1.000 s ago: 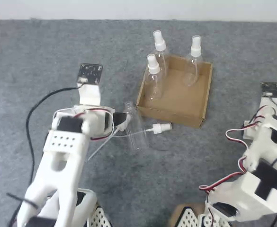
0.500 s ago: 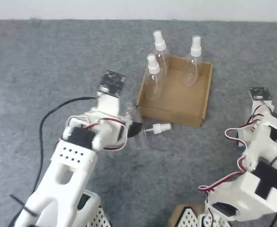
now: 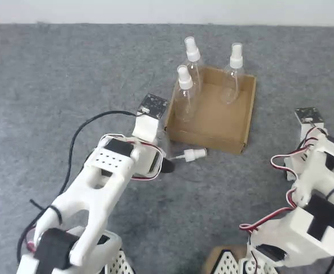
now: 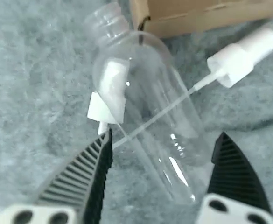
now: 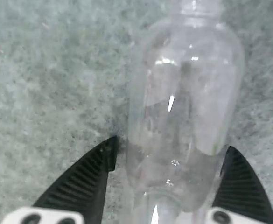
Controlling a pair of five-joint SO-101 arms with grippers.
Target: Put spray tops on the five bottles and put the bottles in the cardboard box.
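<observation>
Glossy clear plastic bottle, matt brown cardboard box, apparently rough grey carpet-like cloth

The white plastic left arm stretches forward and slants toward the middle, its black ribbed left gripper aimed downward with jaws spread wide. The white plastic right arm stands folded at the right side, and its black ribbed right gripper is likewise spread wide.

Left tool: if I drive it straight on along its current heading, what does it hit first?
Most likely the uncapped bottle lying on the carpet, directly ahead of the open left tool. A loose spray top's tube crosses it; the cardboard box lies beyond. Depth is unclear.
</observation>
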